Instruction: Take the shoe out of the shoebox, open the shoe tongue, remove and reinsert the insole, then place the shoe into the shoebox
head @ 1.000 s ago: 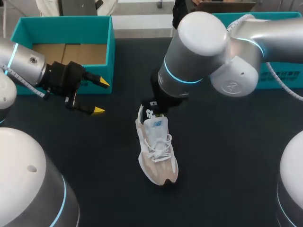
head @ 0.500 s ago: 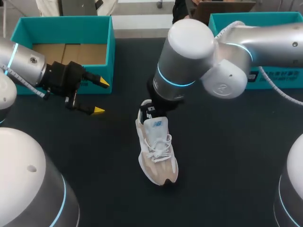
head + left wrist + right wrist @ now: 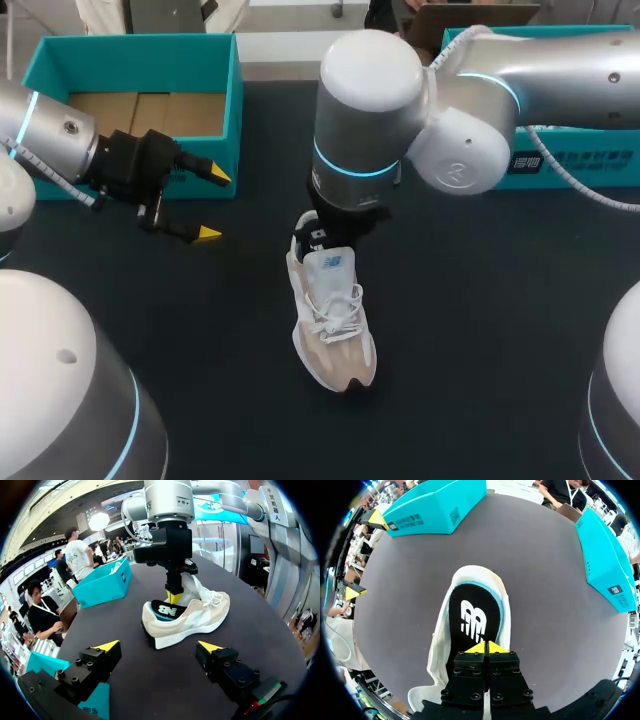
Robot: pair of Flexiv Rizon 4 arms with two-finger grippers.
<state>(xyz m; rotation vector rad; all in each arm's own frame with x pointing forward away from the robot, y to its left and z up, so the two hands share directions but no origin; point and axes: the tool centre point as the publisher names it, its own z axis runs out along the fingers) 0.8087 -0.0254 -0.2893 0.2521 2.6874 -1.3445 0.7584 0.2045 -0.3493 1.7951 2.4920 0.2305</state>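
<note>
- Done: the shoe (image 3: 332,320) is out of the shoebox (image 3: 135,48) and lies on the bench (image 3: 480,330), toe towards the robot.
- The tongue (image 3: 328,262) is raised.
- The insole (image 3: 470,617) sits in the opening, its heel end riding at the collar. I cannot tell whether it is coming out or going back in.
- Left to do, as I judge it: seat the insole, then put the shoe back in the shoebox.
- The right arm (image 3: 400,100) reaches past the middle and points straight down over the heel. The right tool (image 3: 486,647) is clenched, tips together and on the insole.
- The left tool (image 3: 212,203) hovers released beside the shoebox, well apart from the shoe.
</note>
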